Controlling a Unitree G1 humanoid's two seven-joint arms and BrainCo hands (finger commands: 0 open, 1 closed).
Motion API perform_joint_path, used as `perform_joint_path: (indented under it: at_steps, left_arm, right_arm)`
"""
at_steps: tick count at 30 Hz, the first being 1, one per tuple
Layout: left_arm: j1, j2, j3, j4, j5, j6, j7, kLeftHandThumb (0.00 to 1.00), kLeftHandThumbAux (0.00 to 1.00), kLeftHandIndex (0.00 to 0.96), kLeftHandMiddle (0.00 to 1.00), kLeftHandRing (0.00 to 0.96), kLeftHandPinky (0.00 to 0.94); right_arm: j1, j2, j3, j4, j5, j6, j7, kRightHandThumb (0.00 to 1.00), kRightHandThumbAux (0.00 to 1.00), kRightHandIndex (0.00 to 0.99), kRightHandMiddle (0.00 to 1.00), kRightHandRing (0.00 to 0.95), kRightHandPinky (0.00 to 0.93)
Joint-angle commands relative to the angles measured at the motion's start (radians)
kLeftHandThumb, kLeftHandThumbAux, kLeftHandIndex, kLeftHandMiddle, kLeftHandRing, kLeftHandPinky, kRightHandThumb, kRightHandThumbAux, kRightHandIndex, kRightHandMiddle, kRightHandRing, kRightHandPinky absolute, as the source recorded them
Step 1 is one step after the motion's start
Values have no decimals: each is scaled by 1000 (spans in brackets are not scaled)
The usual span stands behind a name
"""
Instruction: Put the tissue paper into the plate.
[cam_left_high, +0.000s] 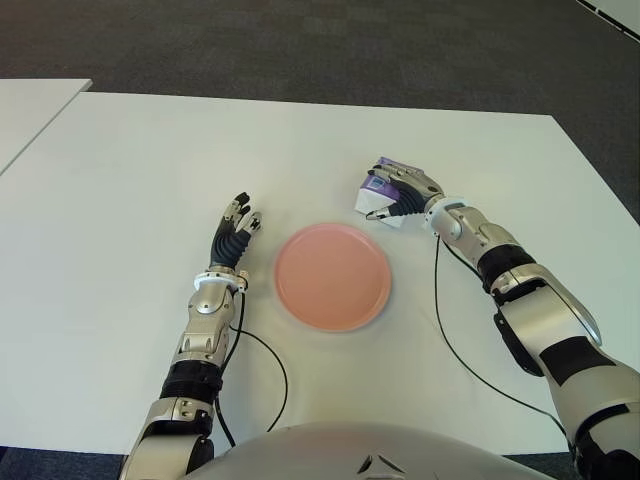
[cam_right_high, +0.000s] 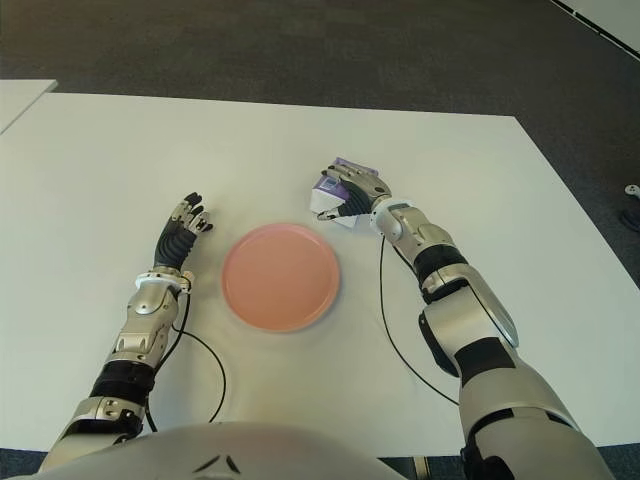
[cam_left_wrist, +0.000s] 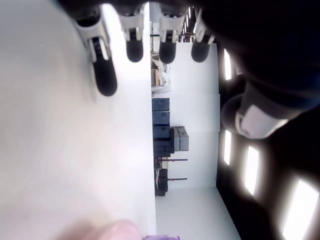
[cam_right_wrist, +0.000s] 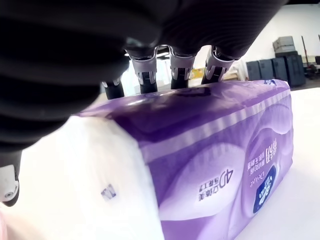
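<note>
1. The right wrist view alone shows the purple-and-white plastic-wrapped tissue paper pack (cam_right_wrist: 210, 165) close up, four fingertips (cam_right_wrist: 145, 75) over its top edge.
2. The right robot hand (cam_left_high: 400, 195) is open around the pack, just right of and beyond the round pink plate (cam_left_high: 332, 276) on the white worktop (cam_left_high: 150, 170).
3. The left robot hand (cam_left_high: 235, 232) shows just left of the plate, fingers spread and holding nothing.
</note>
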Motion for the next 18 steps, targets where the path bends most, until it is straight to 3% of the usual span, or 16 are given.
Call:
perform_joint_path:
  at_steps: [1, 18]
  left_arm:
    - [36, 0, 2, 21, 1, 43, -6, 0, 529, 0, 9, 0, 0]
    - [43, 1, -3, 13, 21, 50, 8, 0, 518, 0, 22, 0, 0]
  right_arm:
    - [28, 5, -6, 17, 5, 24, 5, 110, 461, 0, 0, 0, 0]
    - [30, 5, -38, 18, 15, 38, -10, 126, 454, 0, 0, 0, 0]
